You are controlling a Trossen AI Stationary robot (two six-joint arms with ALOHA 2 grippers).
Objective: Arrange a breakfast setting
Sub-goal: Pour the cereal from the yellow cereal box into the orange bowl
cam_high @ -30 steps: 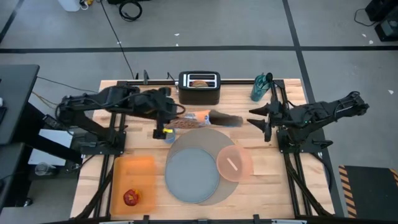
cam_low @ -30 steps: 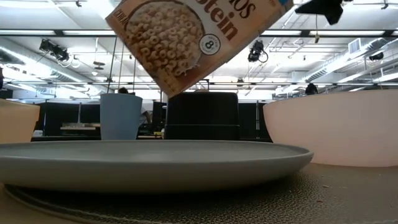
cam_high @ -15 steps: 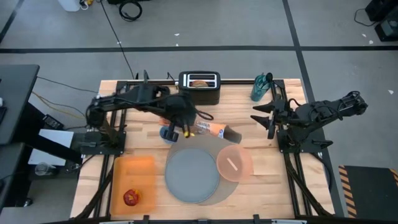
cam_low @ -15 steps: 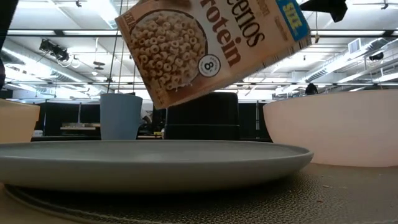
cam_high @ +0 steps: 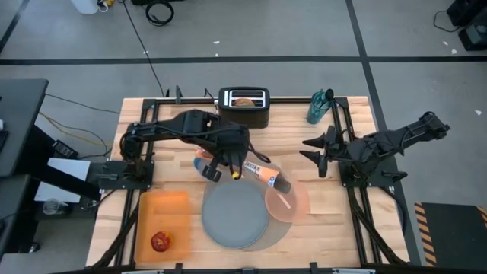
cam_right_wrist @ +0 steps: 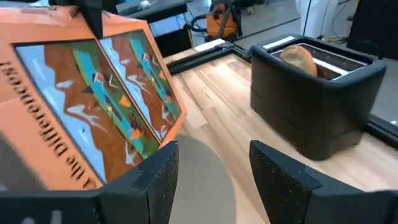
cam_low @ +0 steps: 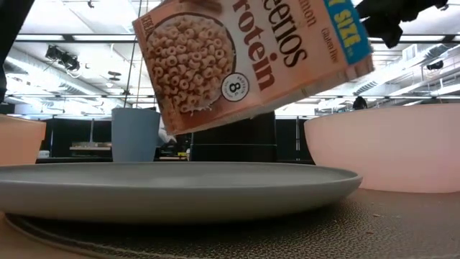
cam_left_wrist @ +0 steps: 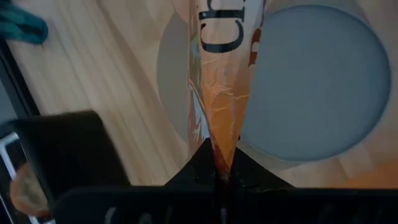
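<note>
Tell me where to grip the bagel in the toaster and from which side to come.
Grip the bagel by its top edge, coming straight down from above. It stands on edge in a slot of the black toaster, whose walls hide its lower part and sides; only the top pokes out. Close across its flat faces.

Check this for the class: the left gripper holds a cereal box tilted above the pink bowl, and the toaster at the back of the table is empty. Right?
Not quite. The toaster is not empty: the high view shows a bagel in its slot. The rest stands: the left gripper holds the cereal box tilted above the pink bowl.
</note>
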